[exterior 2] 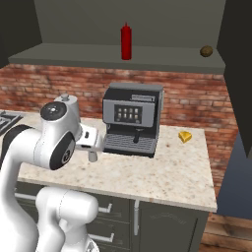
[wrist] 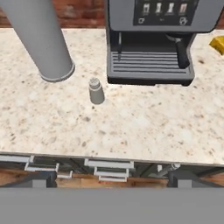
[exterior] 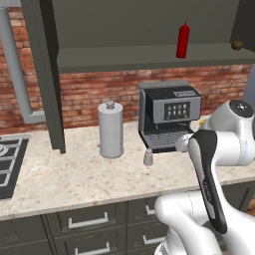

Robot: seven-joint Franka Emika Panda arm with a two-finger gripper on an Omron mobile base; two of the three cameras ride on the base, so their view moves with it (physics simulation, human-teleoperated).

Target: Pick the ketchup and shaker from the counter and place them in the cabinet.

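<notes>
Gripper (wrist: 112, 177): two dark tips at bottom of hand view, left and right of centre, set wide apart, nothing between them. Empty. Hangs off the front edge of the counter (wrist: 131, 127), above the drawer fronts (wrist: 109, 168) at the lower edge.

Shaker (wrist: 96, 91): upright on the counter, upper left of centre in hand view, well apart from the tips and offset left of their midline. Just in front of the left corner of the coffee machine (wrist: 151, 43), right of and below the tall grey canister (wrist: 40, 39). In left base view, shaker (exterior: 148, 157) at frame centre, between canister (exterior: 110, 129) and coffee machine (exterior: 168, 115), left of the white wrist. In right base view, shaker (exterior 2: 92, 156) partly hidden behind the arm at left centre.

Ketchup (exterior: 183, 41): upright on the cabinet (exterior: 149, 57) shelf, upper right of left base view; top centre in right base view (exterior 2: 126, 42). Well above and apart from gripper. Small round brown item on the shelf at upper right.

Small yellow item (exterior 2: 185, 136) on the counter right of the coffee machine; kind unclear. Stove edge (exterior: 10, 159) at far left of left base view.
</notes>
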